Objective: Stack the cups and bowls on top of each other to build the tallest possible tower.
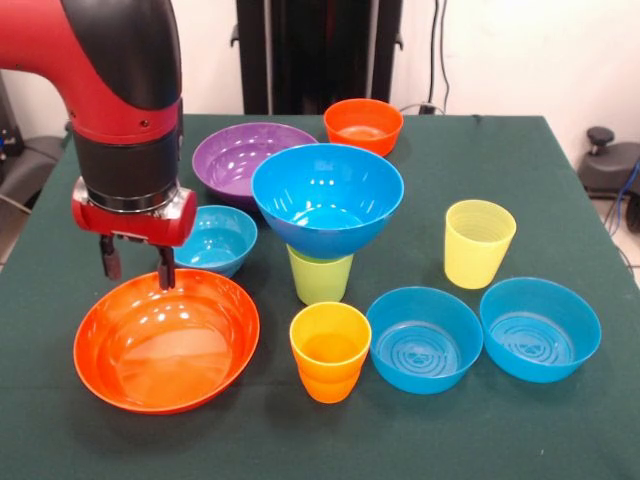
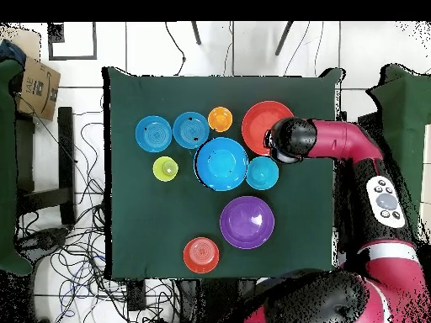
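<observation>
Right now your jaws [image 1: 137, 265] stand apart, straddling the far rim of the large glossy orange plastic bowl [image 1: 166, 340] on the green tabletop [image 1: 560, 420]. Judge it light, stiff and slippery, so pinch the thin rim wall squarely, or it may tilt and swing.

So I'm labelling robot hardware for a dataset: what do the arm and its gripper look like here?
The arm is glossy red with black panels, built of thick rounded segments. Its wrist has a black cylinder, a silver ring and a red flange. The gripper has two short, dark, slim fingers. In the overhead view, a grey oval button panel sits on the arm.
</observation>
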`<action>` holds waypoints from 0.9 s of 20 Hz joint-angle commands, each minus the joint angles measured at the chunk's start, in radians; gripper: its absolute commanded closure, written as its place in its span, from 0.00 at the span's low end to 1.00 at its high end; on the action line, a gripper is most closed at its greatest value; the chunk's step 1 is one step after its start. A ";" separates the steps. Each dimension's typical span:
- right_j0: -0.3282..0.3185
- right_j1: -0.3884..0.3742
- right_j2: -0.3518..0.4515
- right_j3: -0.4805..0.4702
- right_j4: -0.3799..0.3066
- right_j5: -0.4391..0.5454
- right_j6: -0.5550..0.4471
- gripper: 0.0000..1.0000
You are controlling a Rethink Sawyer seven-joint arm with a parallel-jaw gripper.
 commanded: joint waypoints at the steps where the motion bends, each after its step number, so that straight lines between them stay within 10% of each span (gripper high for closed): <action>1: 0.051 0.062 -0.024 -0.044 -0.113 -0.037 -0.116 0.00; 18: 0.065 0.100 -0.038 -0.085 -0.183 -0.013 -0.176 0.00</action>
